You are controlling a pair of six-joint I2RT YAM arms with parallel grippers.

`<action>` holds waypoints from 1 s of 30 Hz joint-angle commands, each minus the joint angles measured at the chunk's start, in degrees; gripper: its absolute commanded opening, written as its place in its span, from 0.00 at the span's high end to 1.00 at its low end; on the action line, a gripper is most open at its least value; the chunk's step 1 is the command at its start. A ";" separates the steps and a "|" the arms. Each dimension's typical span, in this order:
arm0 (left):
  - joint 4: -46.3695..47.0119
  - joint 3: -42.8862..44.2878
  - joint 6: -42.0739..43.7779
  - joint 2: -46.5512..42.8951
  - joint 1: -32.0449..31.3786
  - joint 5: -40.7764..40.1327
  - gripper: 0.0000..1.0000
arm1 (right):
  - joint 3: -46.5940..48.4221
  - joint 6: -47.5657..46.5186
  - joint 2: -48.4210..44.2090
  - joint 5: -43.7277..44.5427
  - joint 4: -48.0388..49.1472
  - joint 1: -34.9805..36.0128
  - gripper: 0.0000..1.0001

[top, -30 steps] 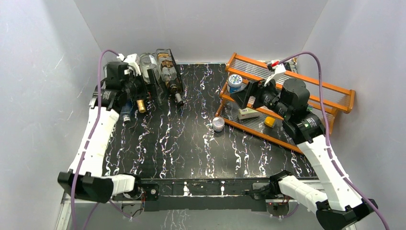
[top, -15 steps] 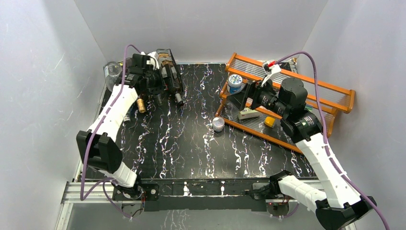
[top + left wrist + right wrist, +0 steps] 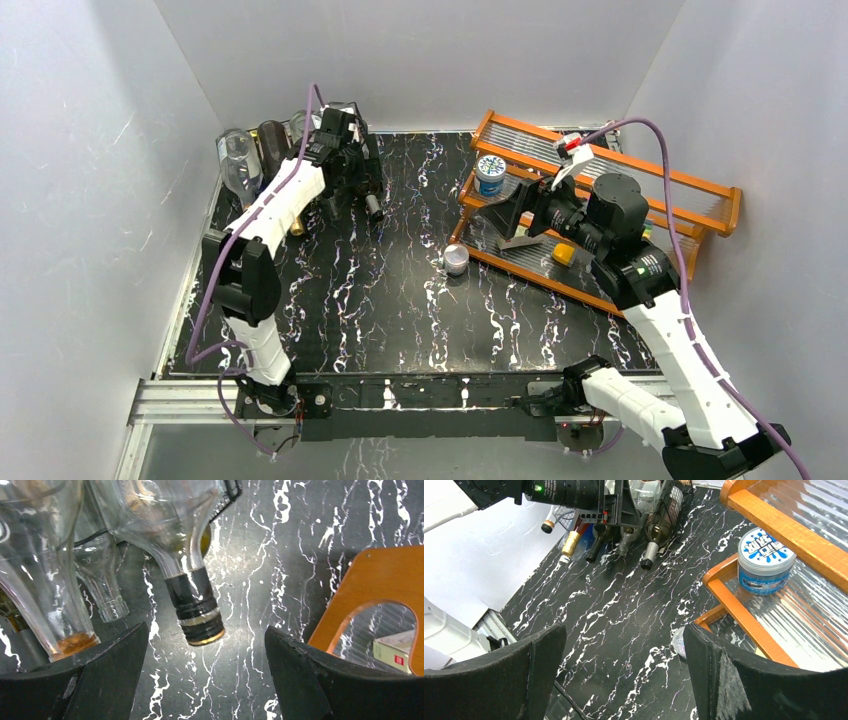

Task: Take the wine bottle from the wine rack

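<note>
The black wire wine rack [image 3: 362, 150] [image 3: 232, 491] stands at the back left with several bottles lying in it, necks toward me. Its rightmost wine bottle [image 3: 371, 203] [image 3: 196, 605] has a clear body and a black capped neck with a gold rim. My left gripper [image 3: 352, 185] [image 3: 206, 628] hovers open over that neck; the cap's end shows between the fingertips, touching neither. My right gripper [image 3: 505, 222] [image 3: 624, 630] hangs open and holds nothing, in front of the orange shelf. The right wrist view also shows the wine rack [image 3: 671, 502].
More bottles [image 3: 237, 165] [image 3: 45, 580] fill the rack's left slots. An orange tiered shelf [image 3: 705, 195] [image 3: 774, 522] at the right holds a blue-lidded tub [image 3: 490, 172] [image 3: 765, 560] and a yellow piece [image 3: 563, 254]. A small silver can [image 3: 456, 260] stands on the black marbled table [image 3: 380, 300].
My left arm has swung right along the rack, from the leftmost bottles to the rightmost one, and its jaws have narrowed a little. The right arm has barely shifted.
</note>
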 commanded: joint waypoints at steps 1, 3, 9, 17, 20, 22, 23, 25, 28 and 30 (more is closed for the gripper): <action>-0.29 4.02 -1.16 1.63 0.04 -4.37 0.15 | -0.53 -0.98 -1.39 1.24 2.12 -0.19 0.02; -0.29 5.42 -2.05 3.58 -0.03 -3.73 0.16 | -0.81 -1.00 -1.43 1.33 2.28 -0.21 0.02; 0.35 8.55 -2.80 8.83 0.04 -4.37 0.31 | -1.09 -1.63 -1.92 2.40 1.17 -0.19 0.02; 2.30 9.15 -2.26 10.52 -0.01 -4.68 0.51 | -1.10 -1.99 -2.32 3.34 0.57 -0.17 0.02; 2.16 9.45 -2.30 10.88 0.14 -5.07 0.52 | -1.10 -2.03 -2.61 3.76 0.51 -0.22 0.02; 2.21 9.31 -2.66 10.57 0.16 -5.21 0.58 | -1.10 -2.10 -2.82 4.00 0.54 -0.19 0.02; 2.29 9.08 -2.97 10.28 0.25 -5.12 0.60 | -0.98 -2.10 -2.84 4.18 0.53 -0.17 0.02; 3.43 8.16 -3.25 9.12 0.28 -4.67 0.64 | -0.77 -2.05 -2.89 4.23 0.36 -0.19 0.02; 5.63 5.49 -4.24 6.64 0.77 -3.27 0.71 | -0.57 -2.04 -2.76 4.33 0.09 -0.17 0.02; 7.18 3.52 -5.67 4.80 1.49 -1.88 0.73 | -0.57 -2.05 -2.75 4.32 0.01 -0.17 0.02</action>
